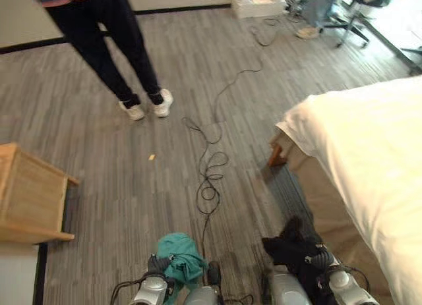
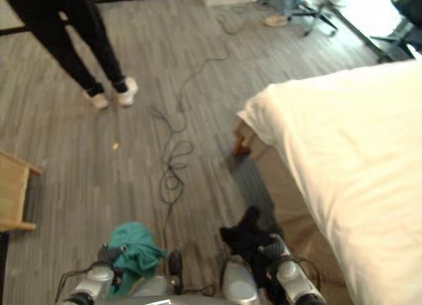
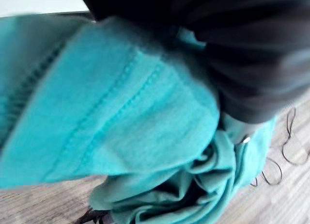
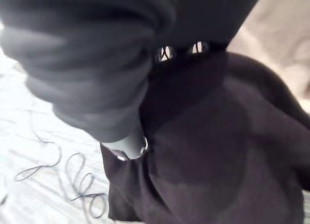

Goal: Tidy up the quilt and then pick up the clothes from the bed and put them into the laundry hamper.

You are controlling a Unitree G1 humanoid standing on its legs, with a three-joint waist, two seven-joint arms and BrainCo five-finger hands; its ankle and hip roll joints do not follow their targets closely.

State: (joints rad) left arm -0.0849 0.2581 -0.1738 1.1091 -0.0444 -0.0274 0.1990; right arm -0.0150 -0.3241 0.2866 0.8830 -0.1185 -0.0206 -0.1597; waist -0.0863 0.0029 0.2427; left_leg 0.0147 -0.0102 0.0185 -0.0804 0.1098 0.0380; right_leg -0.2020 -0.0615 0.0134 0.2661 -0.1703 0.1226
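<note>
Nearest, left of the bed, the left hand carries a crumpled teal garment and the right hand a soft black garment; the left hand's fingers are closed on its cloth, but cloth hides the right hand's fingers, so I cannot tell their grip. Farther left stands a wooden cabinet; beyond, a person on grey plank floor.

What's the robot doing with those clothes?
It is carrying clothes away from the bed. Its left hand grips a teal garment, and its right hand grips a black garment, both held low over the wood floor. The bed, under a white quilt, is on its right. A person stands ahead, and a wooden box sits to the left.
</note>
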